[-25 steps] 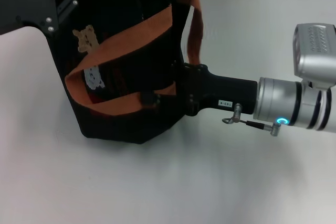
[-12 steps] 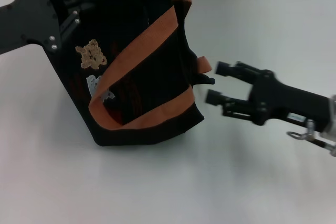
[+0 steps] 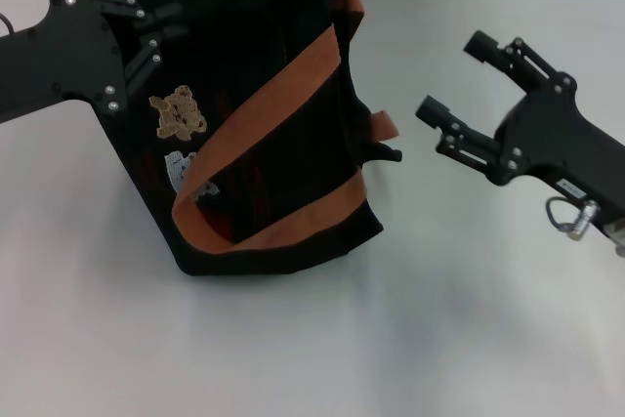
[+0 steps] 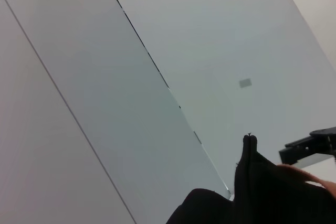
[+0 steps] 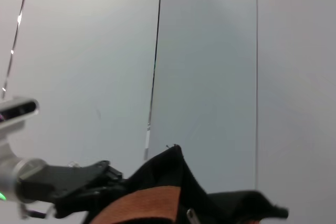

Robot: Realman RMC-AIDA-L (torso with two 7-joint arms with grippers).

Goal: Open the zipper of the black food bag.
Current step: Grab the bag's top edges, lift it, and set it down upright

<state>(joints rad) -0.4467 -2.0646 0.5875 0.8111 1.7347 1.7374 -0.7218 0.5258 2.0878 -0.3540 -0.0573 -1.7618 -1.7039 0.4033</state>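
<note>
Head view: black food bag (image 3: 264,134) sits on the white table (image 3: 410,339), filling the upper left to centre of the frame, tilted, w/ two orange-brown handles (image 3: 283,95) lying across its side. Tan bear patch (image 3: 178,112) and a grey one just below it show on the left face.

Left gripper (image 3: 146,31) is at upper left of the frame, pressed up against the bag's top-left corner; its fingers merge w/ the black fabric, but they're closed, clamped on the bag's fabric.

Right gripper (image 3: 451,77) is at centre right, apart from the bag, fingers spread wide, holding nothing. Its tips point toward the bag's right end, where a short orange tab (image 3: 383,122) and a small black nub stick out.

Zipper: runs somewhere along the bag's top, but black on black in head view, can't make out its line. In right wrist view a small silver pull (image 5: 192,215) shows at bottom centre of the frame, on the bag near the orange strap; which zipper it belongs to, can't tell.

Left wrist view: wall panels, a bit of black fabric at lower right and the right gripper's black fingers at the right edge.
</note>
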